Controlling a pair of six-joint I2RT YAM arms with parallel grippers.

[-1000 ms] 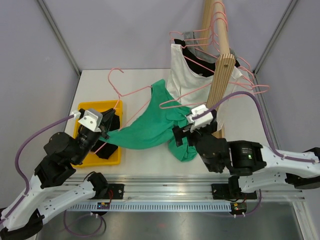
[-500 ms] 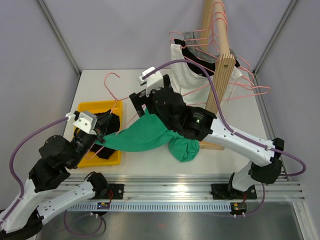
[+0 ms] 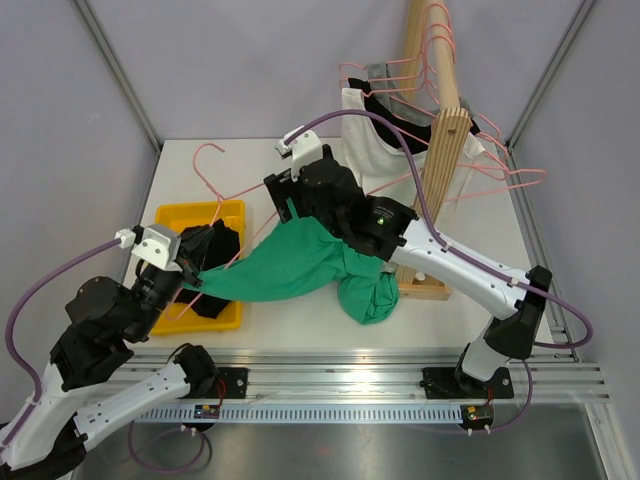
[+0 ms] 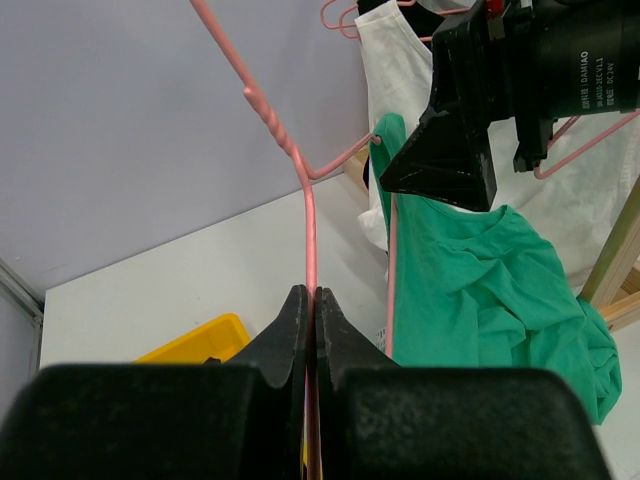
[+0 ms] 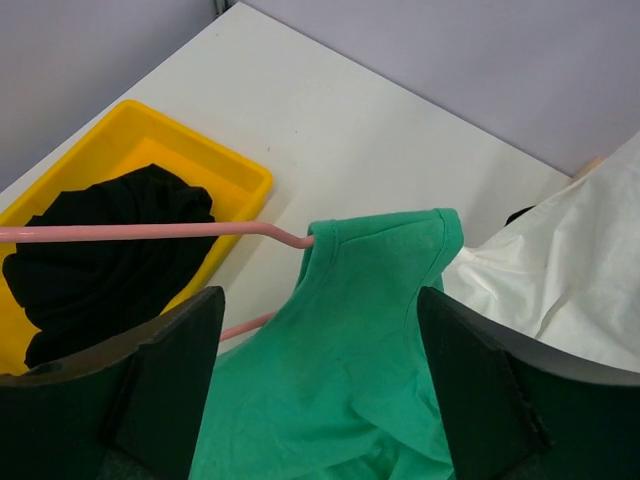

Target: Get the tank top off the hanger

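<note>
Green tank top (image 3: 300,265) hangs from the pink hanger (image 4: 310,225), trailing onto the bench (image 3: 250,165). Left claw (image 4: 312,295) pinches the hanger wire; right claw (image 5: 320,300), spread wide, has the strap between its fingers.

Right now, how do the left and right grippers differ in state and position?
The left gripper is shut on the pink hanger wire; the right gripper is open, clamping nothing. The left grips bare wire over the yellow bin; the right is at the green tank top, its fingers on either side of the strap hooked on the hanger's arm. Shared: both are at the same hanger.
</note>
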